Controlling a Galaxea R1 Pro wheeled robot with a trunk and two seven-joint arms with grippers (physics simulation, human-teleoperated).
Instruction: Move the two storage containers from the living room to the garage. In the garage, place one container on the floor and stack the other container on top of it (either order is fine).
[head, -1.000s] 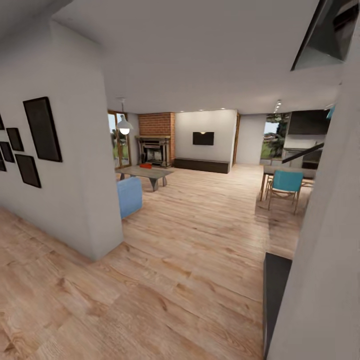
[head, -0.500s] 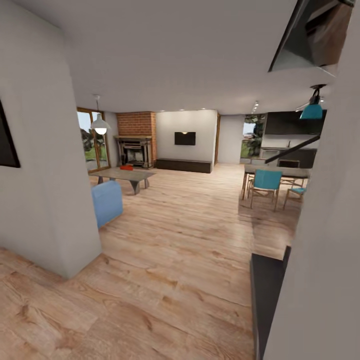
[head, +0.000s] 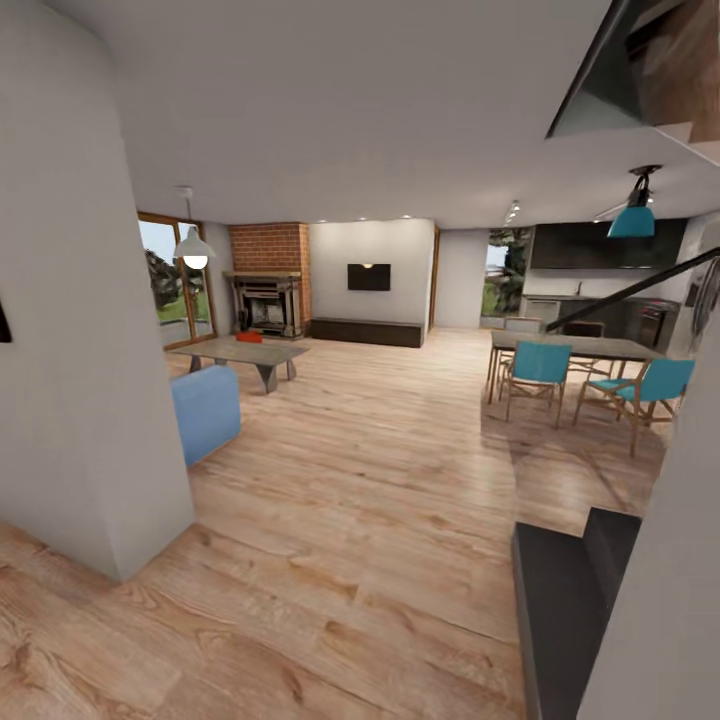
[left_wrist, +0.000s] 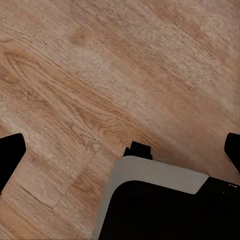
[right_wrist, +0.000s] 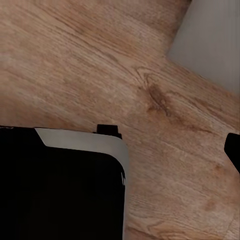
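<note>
Head view looks across the living room's wood-plank floor (head: 380, 470) toward the brick fireplace (head: 268, 275) and the long dark cabinet (head: 365, 331) at the far wall, with the glass door (head: 170, 280) off to one side. On the low coffee table (head: 240, 352) sits a small orange-red shape (head: 249, 337), which I take to be at least one of the storage containers; it is too small from here to say whether both are there. It lies well ahead of both arms, far out of reach, so the robot looks to be on its way toward it with no pickup started. A blue armchair (head: 205, 410) stands near the grey wall corner (head: 80, 400), and a dining table (head: 575, 348) with teal chairs (head: 540, 368) stands on the opposite side, leaving an open lane of floor between them that leads toward the coffee table. The left pincer (left_wrist: 120, 152) hangs over bare planks, its dark fingertips (left_wrist: 10, 155) far apart at the edges of the wrist picture with nothing between them, so it is released and empty, likely carried low and tucked for travel. Below it shows the robot's own base (left_wrist: 160, 200). The right pincer shows just one dark fingertip (right_wrist: 234, 150) over the floor in its wrist picture, so I cannot tell how its jaws stand; nothing is seen beside that fingertip. A pale wall foot (right_wrist: 212, 45) lies beyond it.
</note>
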